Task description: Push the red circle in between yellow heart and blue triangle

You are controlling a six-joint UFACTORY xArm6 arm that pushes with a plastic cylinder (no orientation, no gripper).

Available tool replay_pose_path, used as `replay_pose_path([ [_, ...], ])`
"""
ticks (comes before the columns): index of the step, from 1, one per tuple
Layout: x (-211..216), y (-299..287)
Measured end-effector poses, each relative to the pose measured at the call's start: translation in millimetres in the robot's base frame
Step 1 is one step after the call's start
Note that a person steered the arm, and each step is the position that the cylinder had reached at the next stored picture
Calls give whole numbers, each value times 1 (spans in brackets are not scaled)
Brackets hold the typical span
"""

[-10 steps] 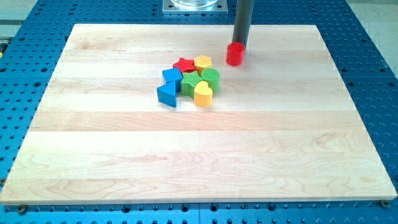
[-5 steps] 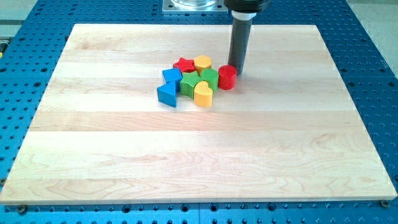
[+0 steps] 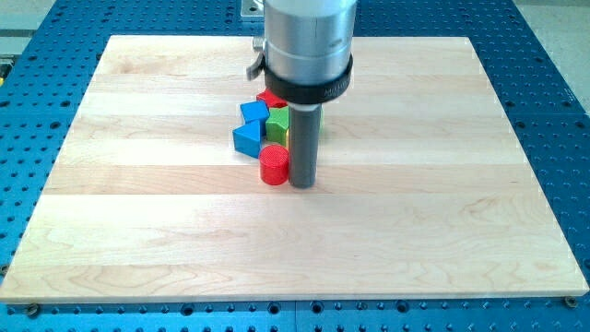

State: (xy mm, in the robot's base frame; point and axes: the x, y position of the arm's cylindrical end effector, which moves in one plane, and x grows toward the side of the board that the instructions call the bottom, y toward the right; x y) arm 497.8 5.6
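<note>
The red circle lies just below the cluster of blocks, below and right of the blue triangle. My tip rests on the board touching the red circle's right side. The rod and arm body hide the yellow heart and most of the cluster's right part. A blue block, a green block and a red star show only in part at the cluster's left.
The wooden board lies on a blue perforated table. The arm's grey body hangs over the board's top middle and hides the blocks behind it.
My tip swept down and left, around the cluster's right side. The red circle went with it, from right of the green block to below the cluster, near the blue triangle.
</note>
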Motion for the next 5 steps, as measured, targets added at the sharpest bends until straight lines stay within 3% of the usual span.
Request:
replay_pose_path([
  [1,4,-39],
  [2,-27,-49],
  [5,-12,-48],
])
